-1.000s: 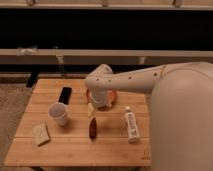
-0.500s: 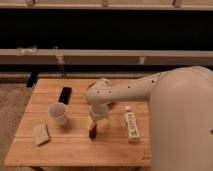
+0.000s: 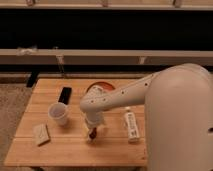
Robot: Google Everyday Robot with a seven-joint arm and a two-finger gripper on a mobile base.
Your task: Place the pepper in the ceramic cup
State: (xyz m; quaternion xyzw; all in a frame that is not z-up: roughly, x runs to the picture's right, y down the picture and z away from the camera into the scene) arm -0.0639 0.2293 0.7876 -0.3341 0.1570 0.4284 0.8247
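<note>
At the far left of the wooden table (image 3: 75,150) we see a tan block (image 3: 41,134) lying flat near the front edge, and further back a black slab (image 3: 64,95); neither concerns us. Next comes the ceramic cup (image 3: 58,113), white and upright, its mouth open to the top, standing apart from everything around it. To its right is where we are working. The gripper (image 3: 92,129) hangs low over the boards with its fingers spread, pinching nothing. The pepper (image 3: 93,134) lies on the table right under it, a dark red sliver showing at the tips. Whether the fingers touch the pod we cannot tell. We judge the step in hand to be the grasp. We would want the fingers to straddle the pod across its narrow width, near its middle, and to settle close to the wood before closing, since so slender a thing can roll or squirt out of a high or off-centre pinch. Behind the arm (image 3: 115,97) the rim of the orange bowl (image 3: 97,86) peeks out, and further right sits a white bottle (image 3: 131,125). It is near enough that we would lift straight up before swinging left toward the cup, a narrow target best met with the pod end-down over its mouth.
</note>
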